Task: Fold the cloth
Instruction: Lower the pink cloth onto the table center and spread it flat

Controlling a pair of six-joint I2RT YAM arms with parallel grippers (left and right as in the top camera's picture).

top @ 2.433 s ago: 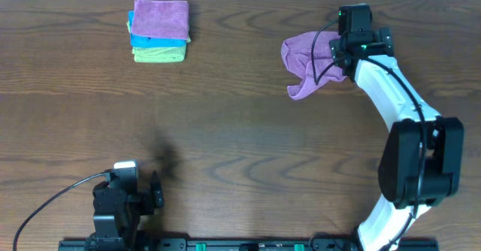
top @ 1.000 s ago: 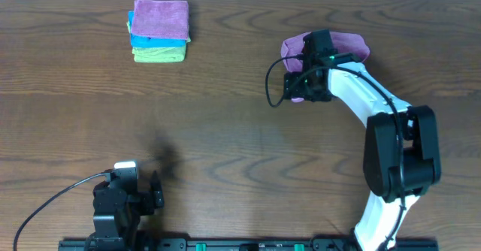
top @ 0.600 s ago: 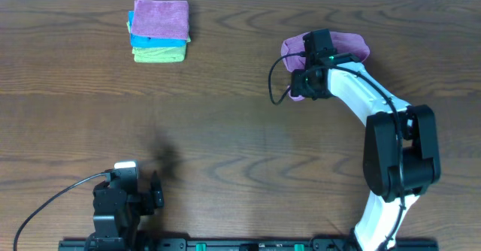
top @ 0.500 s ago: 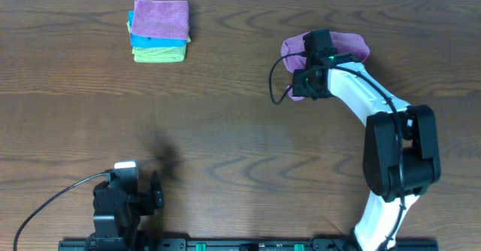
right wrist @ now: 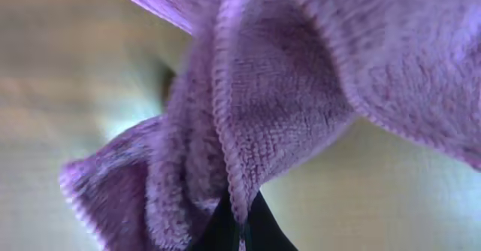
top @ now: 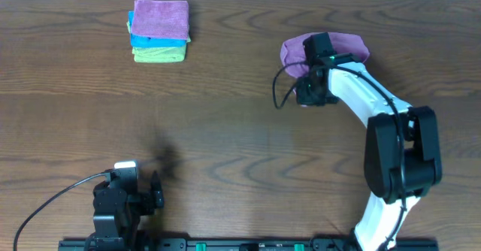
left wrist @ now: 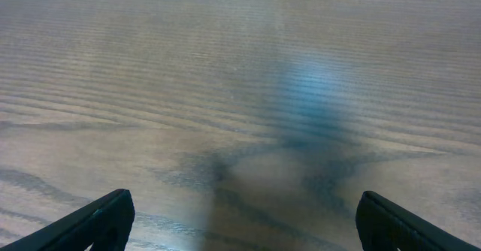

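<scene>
The right arm curved from the near edge toward the far right of the wood-grain table (top: pixel 225 131), its right gripper (right wrist: pixel 233 227) pinching a fold of the purple cloth (top: pixel 346 45) (fuzzy terry, stitched hem, bunched into a rumpled heap). The left gripper (left wrist: pixel 240 221) hung low over bare wood, jaws wide apart.

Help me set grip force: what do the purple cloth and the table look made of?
Purple cloth: likely microfibre terry, matte; fuzzy pile and stitched hem show. Table: wood or wood-look laminate, slight sheen; dark grain lines, which one unclear.
</scene>
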